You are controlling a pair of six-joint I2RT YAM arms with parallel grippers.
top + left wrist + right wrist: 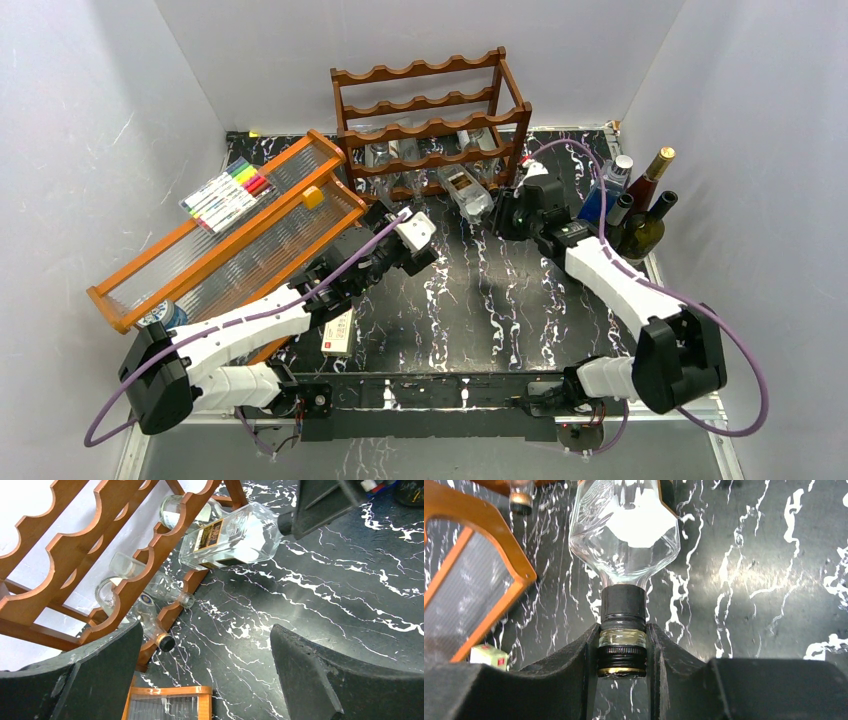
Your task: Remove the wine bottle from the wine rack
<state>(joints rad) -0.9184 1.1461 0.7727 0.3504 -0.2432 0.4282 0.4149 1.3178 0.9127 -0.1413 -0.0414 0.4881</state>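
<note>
The dark reddish-brown wine rack stands at the back of the table; its scalloped rails fill the left of the left wrist view. A clear square wine bottle with a black and gold label lies tilted. Its base is at the rack's lowest front rail and its body sticks out over the table. My right gripper is shut on the bottle's black-capped neck, the glass shoulder just beyond the fingers. My left gripper is open with nothing between its fingers, near the rack's front left corner.
Three other clear bottles lie in the rack's bottom tier. An orange-framed tray with ribbed panels lies on the left, with markers on it. Several upright bottles stand at the right wall. A small white box lies near the left arm.
</note>
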